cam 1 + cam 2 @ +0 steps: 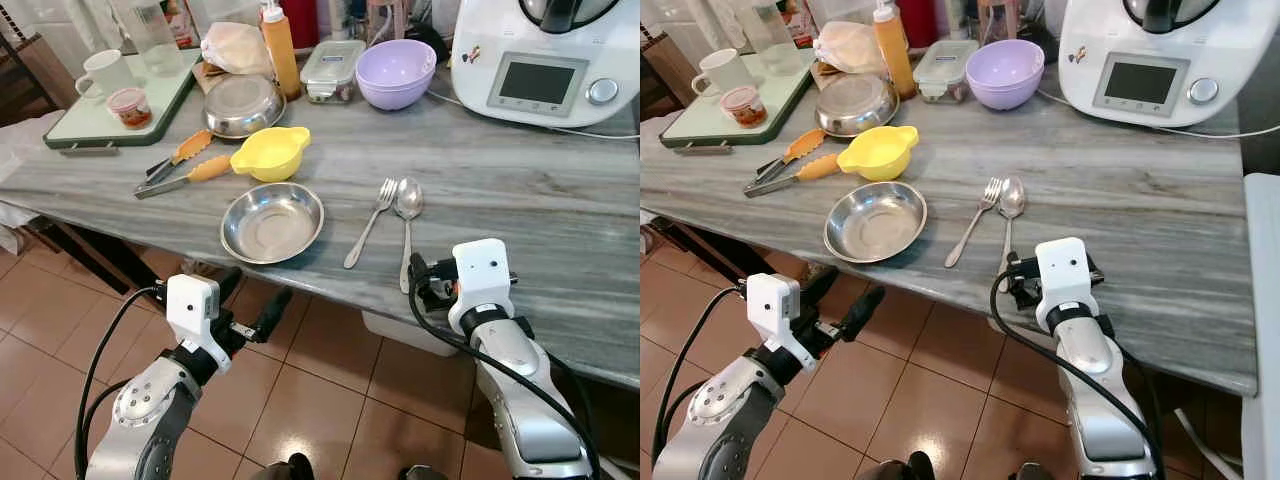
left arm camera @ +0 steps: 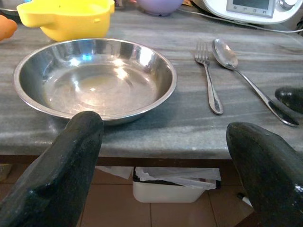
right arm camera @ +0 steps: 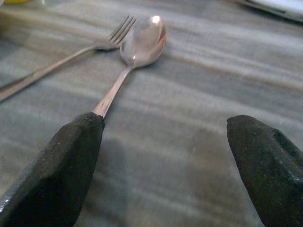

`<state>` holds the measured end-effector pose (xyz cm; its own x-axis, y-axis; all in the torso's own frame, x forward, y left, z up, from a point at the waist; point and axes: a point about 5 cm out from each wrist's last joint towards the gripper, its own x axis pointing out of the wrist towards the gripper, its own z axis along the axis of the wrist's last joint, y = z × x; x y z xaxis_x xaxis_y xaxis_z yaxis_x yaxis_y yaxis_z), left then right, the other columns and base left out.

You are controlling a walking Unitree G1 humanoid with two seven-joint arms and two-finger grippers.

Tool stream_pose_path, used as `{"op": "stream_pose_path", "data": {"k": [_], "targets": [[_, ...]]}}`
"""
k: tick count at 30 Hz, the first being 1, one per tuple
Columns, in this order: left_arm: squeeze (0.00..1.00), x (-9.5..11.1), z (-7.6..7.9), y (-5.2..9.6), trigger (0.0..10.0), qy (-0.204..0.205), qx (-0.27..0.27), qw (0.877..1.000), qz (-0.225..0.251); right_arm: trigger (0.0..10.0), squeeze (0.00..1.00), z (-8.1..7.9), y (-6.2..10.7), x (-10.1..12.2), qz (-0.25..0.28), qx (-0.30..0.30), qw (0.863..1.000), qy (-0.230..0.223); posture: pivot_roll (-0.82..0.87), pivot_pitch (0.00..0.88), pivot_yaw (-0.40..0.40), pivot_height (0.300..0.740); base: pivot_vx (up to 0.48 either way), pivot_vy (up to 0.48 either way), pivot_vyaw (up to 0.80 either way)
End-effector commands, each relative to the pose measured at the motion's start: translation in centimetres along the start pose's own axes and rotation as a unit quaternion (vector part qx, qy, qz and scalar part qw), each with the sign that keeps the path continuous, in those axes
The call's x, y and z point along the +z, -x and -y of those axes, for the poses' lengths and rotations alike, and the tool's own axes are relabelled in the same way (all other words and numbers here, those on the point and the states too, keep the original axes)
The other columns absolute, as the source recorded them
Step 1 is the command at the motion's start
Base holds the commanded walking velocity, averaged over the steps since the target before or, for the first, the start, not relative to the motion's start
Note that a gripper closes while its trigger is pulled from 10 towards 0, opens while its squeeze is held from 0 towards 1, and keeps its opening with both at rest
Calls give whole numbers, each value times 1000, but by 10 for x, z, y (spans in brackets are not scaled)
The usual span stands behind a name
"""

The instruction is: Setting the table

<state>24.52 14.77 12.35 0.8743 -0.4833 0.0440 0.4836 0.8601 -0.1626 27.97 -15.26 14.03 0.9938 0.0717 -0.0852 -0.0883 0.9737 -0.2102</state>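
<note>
Right claw is beside the spoon

Right claw [image 3: 163, 165] gapes empty at the spoon [image 1: 407, 212] handle's near end; left claw [image 2: 163, 165], wide open, waits in front of the worktop [image 1: 520, 190] edge.

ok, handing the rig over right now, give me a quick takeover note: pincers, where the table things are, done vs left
Left pincer: open, empty, in front of the table edge, facing the steel plate.
Right pincer: open, empty, low over the table at the spoon handle's end; one finger covers the handle tip, no grip.
Fork lies just left of the spoon, both to the right of the plate. Yellow bowl sits behind the plate.
Done: plate, fork and spoon are laid out near the front edge.
Left: probably final placement of the spoon; nothing is held.
</note>
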Motion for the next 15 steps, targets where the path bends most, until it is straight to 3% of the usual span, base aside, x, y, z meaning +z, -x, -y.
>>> {"op": "stream_pose_path", "data": {"k": [1, 15], "targets": [[0, -4, -5, 5, 10000, 3, 7, 1000, -14, 10000, 137, -6, 2, 0, -6, 8, 1000, -7, -170, 194, 178, 740, 0, 0, 0], [0, -4, -6, 5, 10000, 2, 5, 1000, -16, 10000, 149, 5, 4, -6, -34, -30, 999, -17, -174, 198, 184, 740, 0, 0, 0]]}}
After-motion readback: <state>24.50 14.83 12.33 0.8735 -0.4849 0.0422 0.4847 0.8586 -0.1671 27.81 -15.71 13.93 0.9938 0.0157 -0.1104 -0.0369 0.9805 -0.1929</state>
